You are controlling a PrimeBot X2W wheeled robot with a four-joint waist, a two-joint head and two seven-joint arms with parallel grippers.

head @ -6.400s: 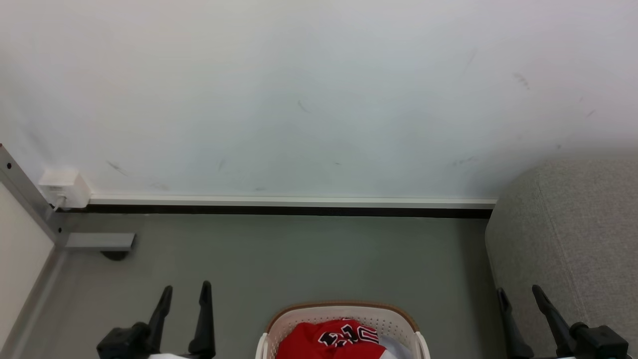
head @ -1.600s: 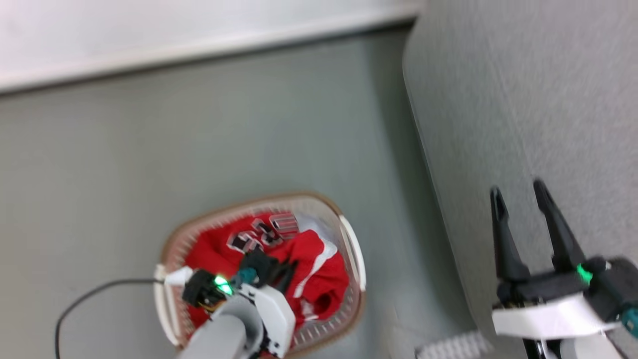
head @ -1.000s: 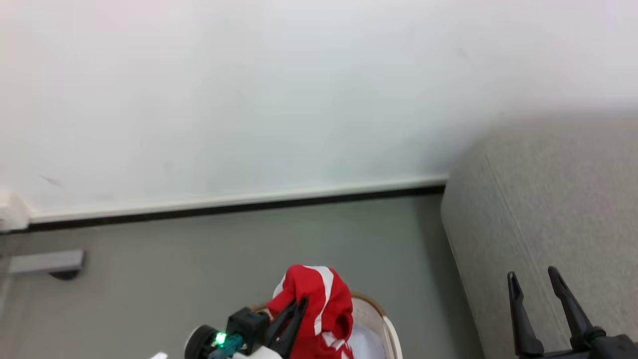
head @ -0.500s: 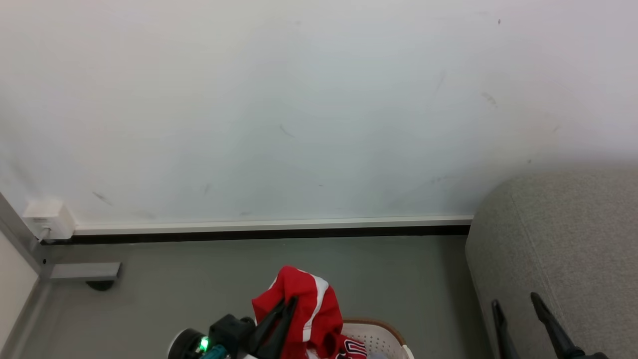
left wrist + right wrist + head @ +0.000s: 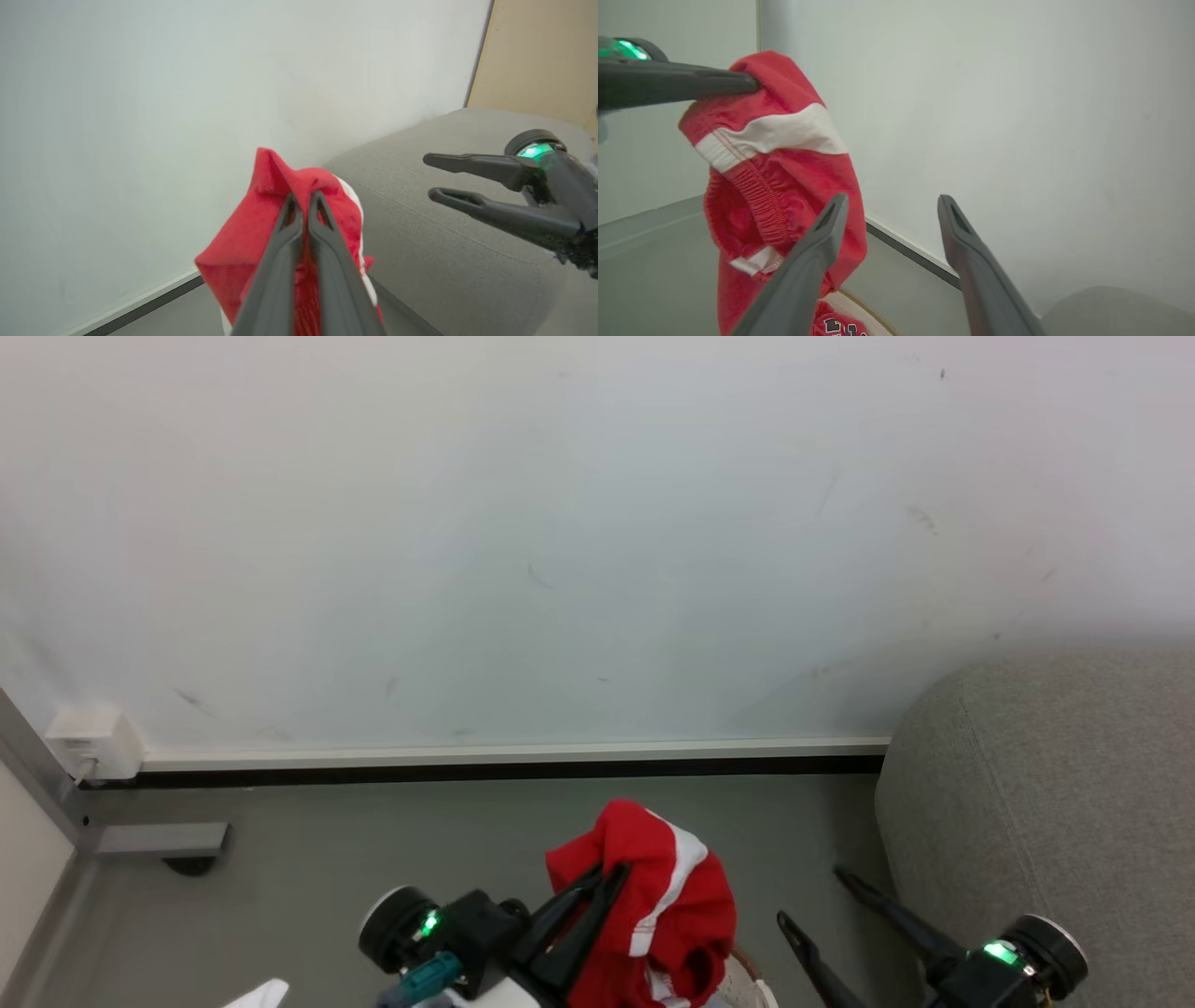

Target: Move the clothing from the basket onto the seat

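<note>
1. Above the oval white perforated plastic basket [image 5: 864, 309] with brown rim: left gripper [image 5: 611, 879] is pinching 1 red sports garment with white stripe [image 5: 677, 896], fingers clamped tight.
2. Right gripper [image 5: 812, 896] is hovering beside it, fingers spread, holding nothing.
3. Red lettered jersey [image 5: 833, 324] is lying in the basket.
4. Step judged: carrying. Next move is calling for a handover to the right gripper.

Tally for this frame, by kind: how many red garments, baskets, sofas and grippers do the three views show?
Red garments: 2, the shorts and the jersey
Baskets: 1, the basket
Sofas: 1, the sofa
Grippers: 2, the left gripper shut on the shorts, the right gripper open
Total: 6
</note>
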